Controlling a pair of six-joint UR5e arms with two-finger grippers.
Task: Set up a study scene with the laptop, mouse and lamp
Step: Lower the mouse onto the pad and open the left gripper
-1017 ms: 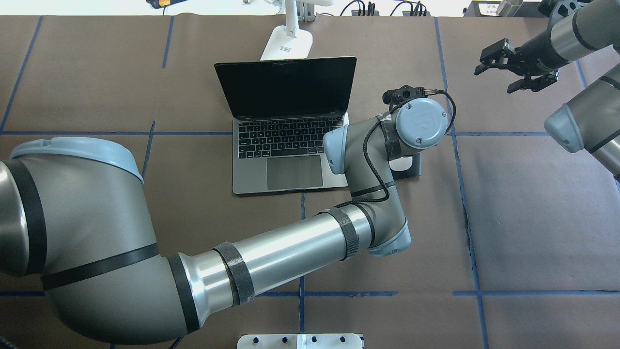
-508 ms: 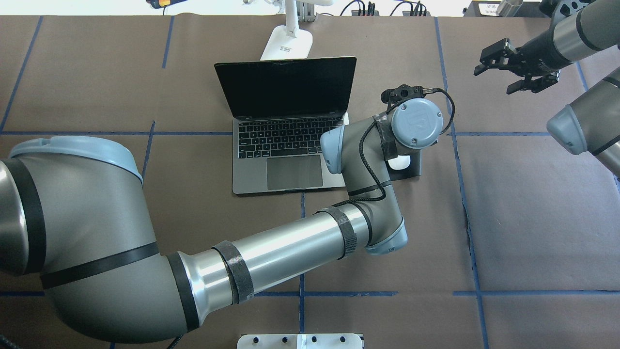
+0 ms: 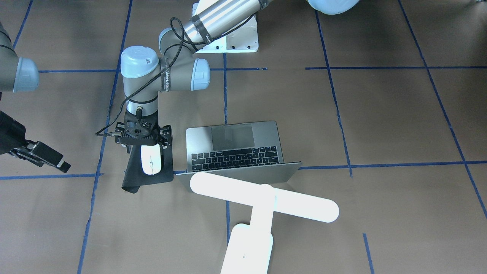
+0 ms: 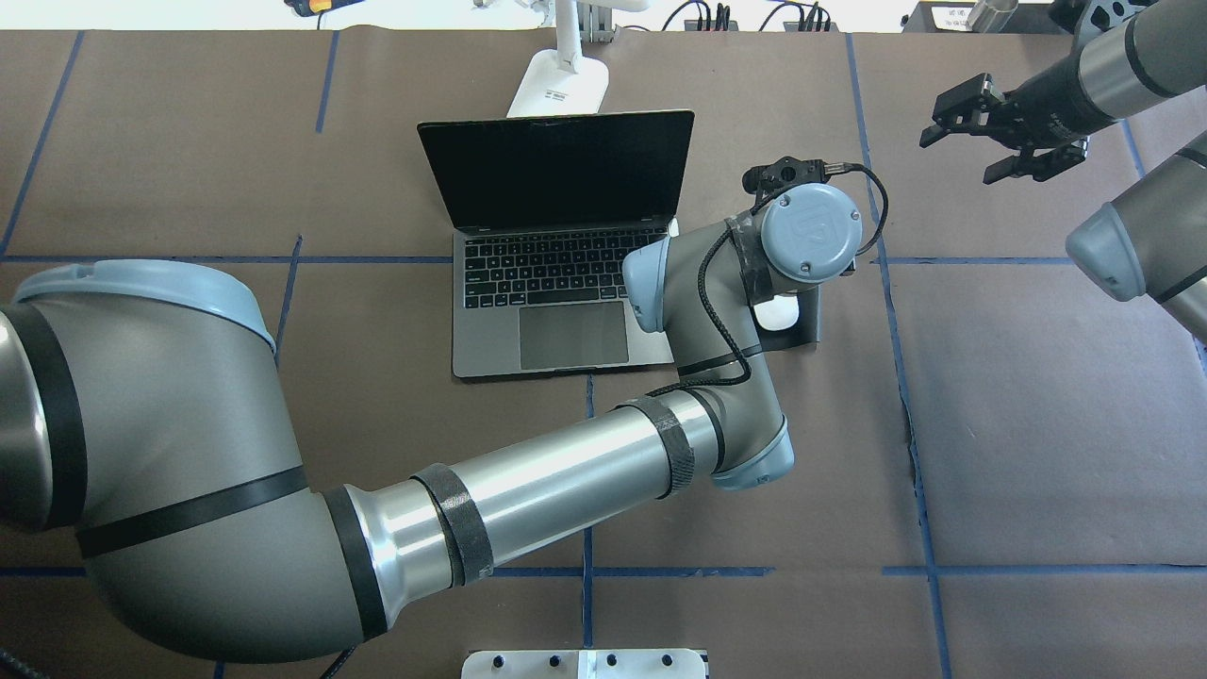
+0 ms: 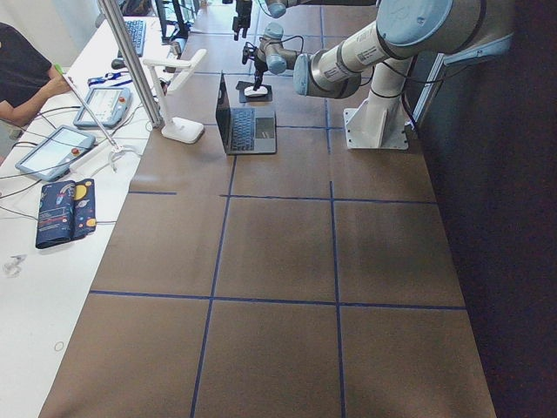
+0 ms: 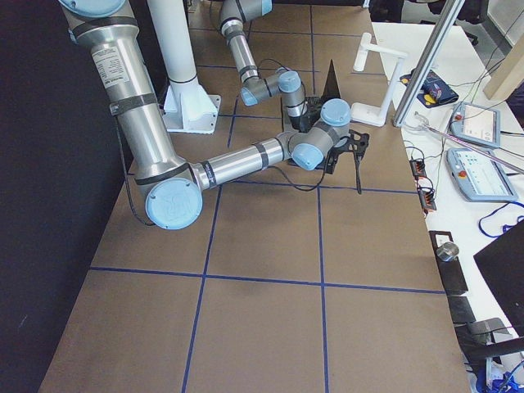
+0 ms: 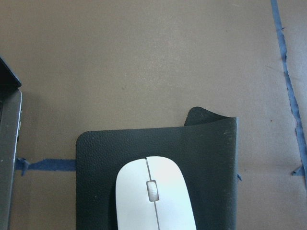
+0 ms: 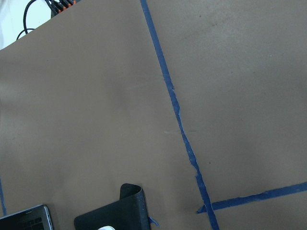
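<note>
The laptop (image 4: 556, 245) stands open at the table's middle, screen dark. The white lamp (image 3: 266, 199) stands behind its lid; its base (image 4: 558, 85) shows in the overhead view. The white mouse (image 3: 151, 160) lies on a black mat (image 3: 133, 179) beside the laptop, on my right, and fills the bottom of the left wrist view (image 7: 154, 196). My left gripper (image 3: 144, 146) points down at a slant over the mouse's near end, jaws spread wide, holding nothing. My right gripper (image 4: 962, 146) is open and empty, raised at the far right.
The mat's far right corner (image 7: 211, 117) curls up. A white bolted pedestal block (image 4: 585, 663) sits at the near edge. Blue tape lines (image 4: 891, 311) cross the brown table cover. A side table with tablets (image 5: 52, 148) and a seated person (image 5: 22, 74) lies beyond the far edge.
My left wrist has shifted slightly toward the laptop and the far side, and more of the mouse shows. My right gripper has risen slightly.
</note>
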